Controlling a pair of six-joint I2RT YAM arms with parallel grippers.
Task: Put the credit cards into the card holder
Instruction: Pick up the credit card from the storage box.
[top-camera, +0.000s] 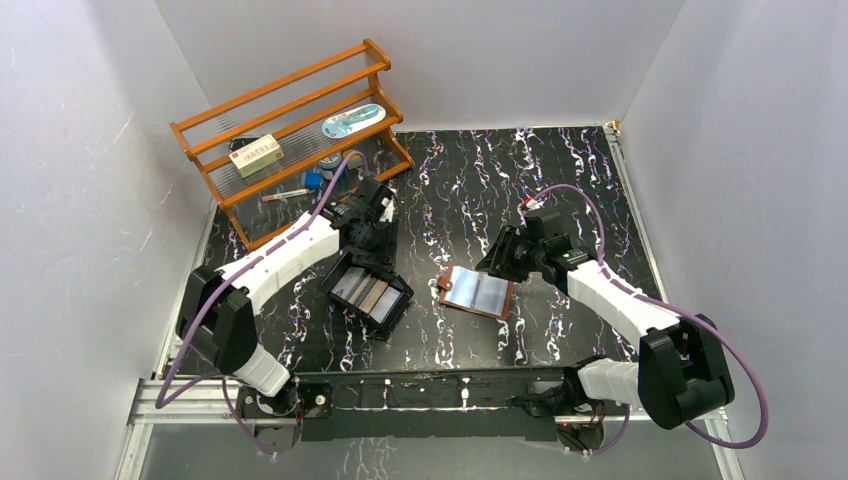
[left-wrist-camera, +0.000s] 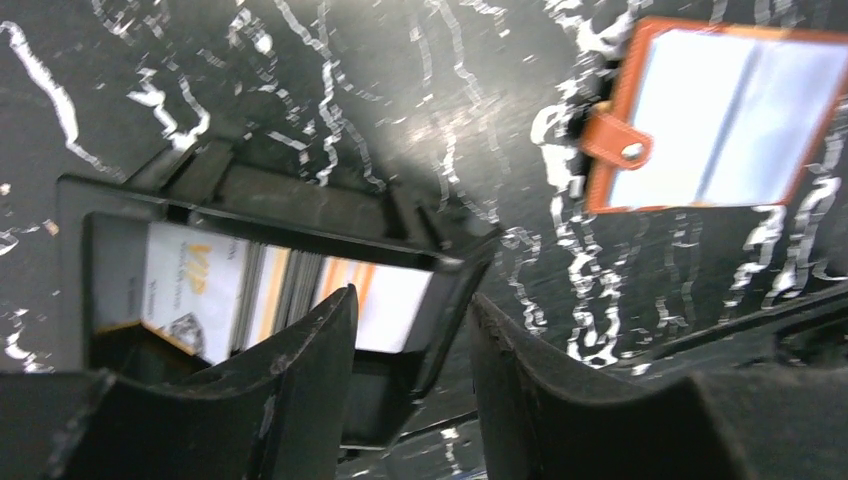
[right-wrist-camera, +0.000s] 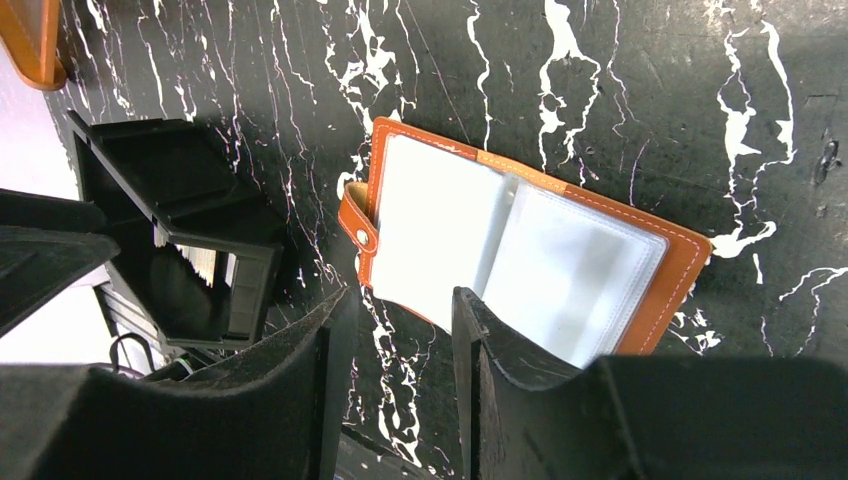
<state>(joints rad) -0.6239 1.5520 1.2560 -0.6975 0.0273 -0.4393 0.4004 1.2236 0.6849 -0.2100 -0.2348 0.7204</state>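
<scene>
The card holder (top-camera: 478, 292) lies open on the table, brown leather with pale inner pockets and a snap tab on its left edge. It also shows in the right wrist view (right-wrist-camera: 520, 255) and the left wrist view (left-wrist-camera: 715, 120). The credit cards (top-camera: 368, 294) lie side by side in a shallow black tray (top-camera: 398, 305); in the left wrist view a white card (left-wrist-camera: 195, 285) and an orange-and-white card (left-wrist-camera: 375, 295) show. My left gripper (top-camera: 362, 262) is open and empty over the tray's far edge, with the tray's corner between its jaws (left-wrist-camera: 410, 330). My right gripper (top-camera: 500, 262) is open and empty, above the holder's far edge.
A wooden rack (top-camera: 290, 130) stands at the back left with a small box (top-camera: 257, 155), a blue-and-white packet (top-camera: 352, 120) and small items on its shelves. White walls close in the black marbled table (top-camera: 560, 170) on three sides. The black tray also shows in the right wrist view (right-wrist-camera: 170, 230).
</scene>
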